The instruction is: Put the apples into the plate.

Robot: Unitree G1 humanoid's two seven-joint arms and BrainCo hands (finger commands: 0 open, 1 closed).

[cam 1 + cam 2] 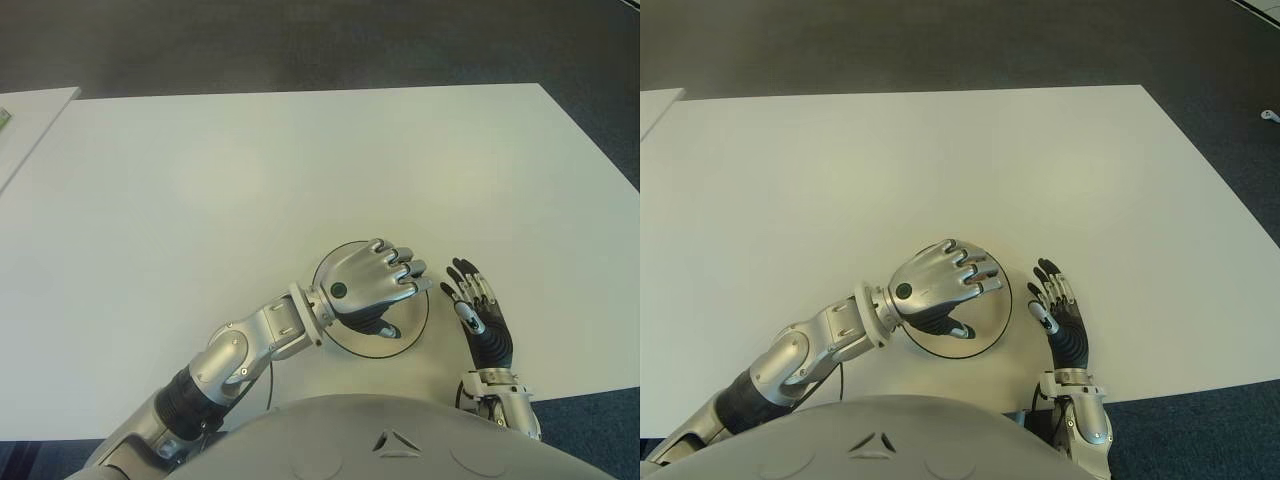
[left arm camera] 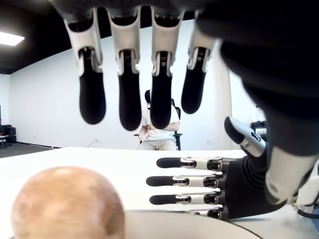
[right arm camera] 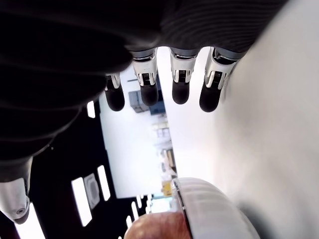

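A white round plate (image 1: 352, 347) lies near the table's front edge. My left hand (image 1: 398, 288) hovers palm down over it and hides its contents in the eye views. In the left wrist view a reddish-yellow apple (image 2: 67, 205) sits below the hand beside the plate rim (image 2: 179, 218). The fingers (image 2: 128, 102) hang spread above the apple without touching it. My right hand (image 1: 478, 310) shows just right of the plate, fingers straight and holding nothing. The right wrist view shows the apple (image 3: 158, 228) behind the plate's rim (image 3: 212, 211).
The wide white table (image 1: 250, 180) stretches ahead of the plate. A second white table (image 1: 30, 115) stands at the far left, with dark carpet (image 1: 300, 40) beyond. A person (image 2: 159, 130) sits on a chair far behind the table.
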